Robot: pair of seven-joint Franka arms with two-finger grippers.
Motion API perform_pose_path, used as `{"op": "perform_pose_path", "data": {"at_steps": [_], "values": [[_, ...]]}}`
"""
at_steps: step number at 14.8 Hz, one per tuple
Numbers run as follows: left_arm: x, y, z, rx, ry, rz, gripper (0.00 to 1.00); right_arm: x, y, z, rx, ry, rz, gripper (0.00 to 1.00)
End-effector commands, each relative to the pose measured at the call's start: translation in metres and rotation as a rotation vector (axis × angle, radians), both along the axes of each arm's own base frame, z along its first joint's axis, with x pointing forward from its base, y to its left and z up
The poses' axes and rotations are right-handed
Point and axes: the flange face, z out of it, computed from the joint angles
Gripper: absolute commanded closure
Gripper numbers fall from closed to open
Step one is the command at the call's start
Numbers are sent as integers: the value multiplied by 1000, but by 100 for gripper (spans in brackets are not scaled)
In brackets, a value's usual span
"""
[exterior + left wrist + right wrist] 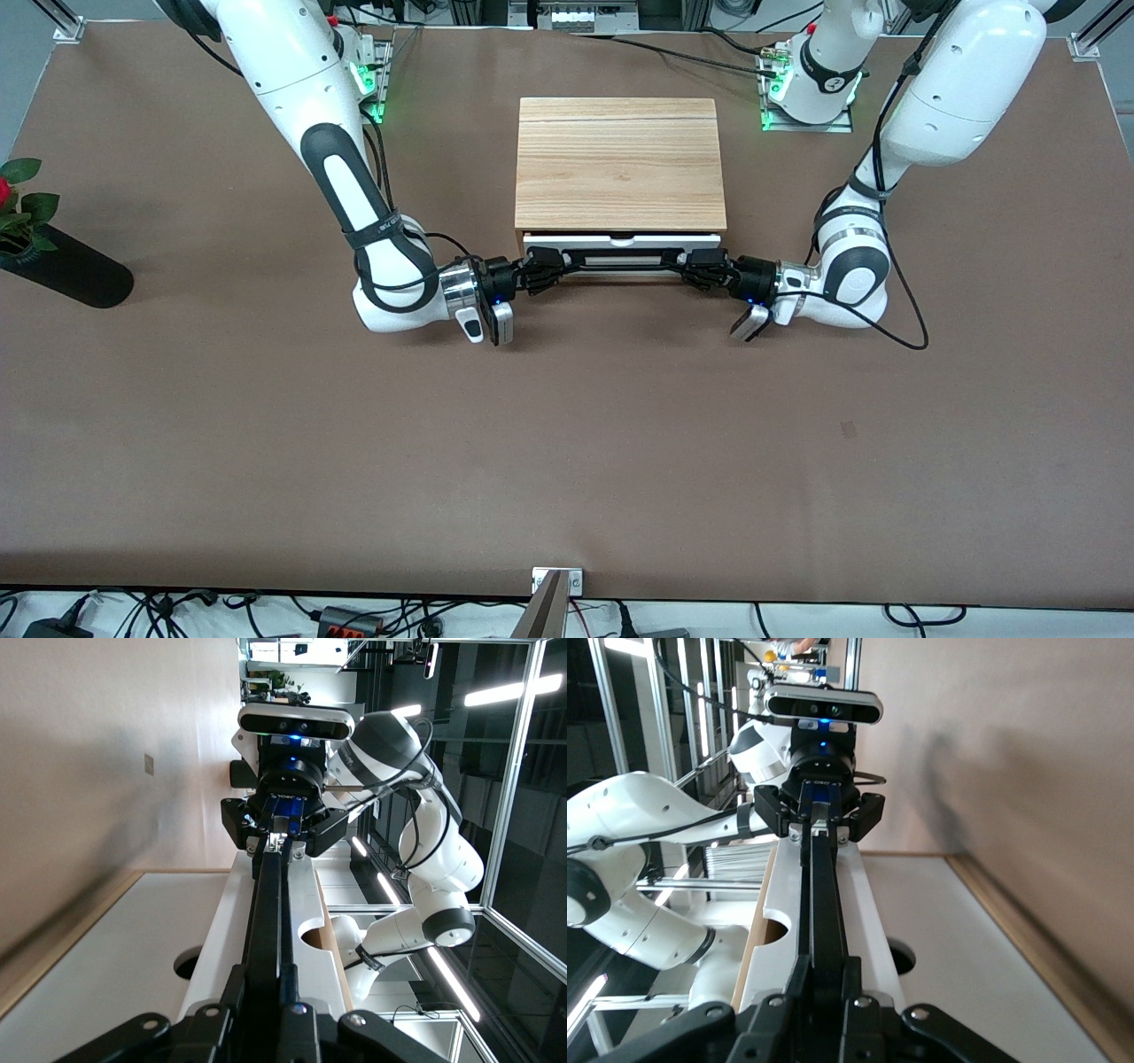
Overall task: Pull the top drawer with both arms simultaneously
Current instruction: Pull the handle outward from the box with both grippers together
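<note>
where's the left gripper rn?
The left gripper is at the black bar handle of the top drawer, shut on the end toward the left arm's side of the table; the right gripper holds the other end.

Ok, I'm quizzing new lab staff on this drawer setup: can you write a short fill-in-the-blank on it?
1. Both grippers are shut on the black bar ____ of the top drawer.
2. The left gripper and the right gripper grip its two ____.
3. The cabinet casing is made of light ____.

Missing words: handle; ends; wood
</note>
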Motion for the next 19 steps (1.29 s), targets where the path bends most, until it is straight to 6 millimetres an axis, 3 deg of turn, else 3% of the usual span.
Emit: {"op": "perform_pose_path", "data": {"at_steps": [1, 4, 10, 13, 14, 15, 16, 18, 19], "values": [[24, -8, 1, -10, 16, 21, 99, 32, -2, 28, 17, -30, -50, 95], [46, -8, -3, 24, 8, 46, 99, 55, -6, 43, 31, -66, -130, 94], [85, -9, -7, 38, -8, 76, 99, 82, -7, 53, 50, -88, -256, 94], [85, -12, -7, 44, 7, 77, 98, 83, -5, 46, 51, -81, -289, 95], [85, -13, -7, 44, 8, 76, 82, 83, -5, 46, 51, -81, -291, 95], [85, -13, -8, 45, 16, 77, 27, 83, -5, 46, 52, -80, -290, 95], [82, -13, -10, 46, 18, 76, 0, 82, -4, 46, 53, -80, -289, 95], [82, -12, -8, 45, 21, 76, 0, 82, -4, 46, 54, -83, -287, 90], [82, -12, -7, 45, 21, 76, 0, 83, -5, 47, 54, -95, -282, 55]]}}
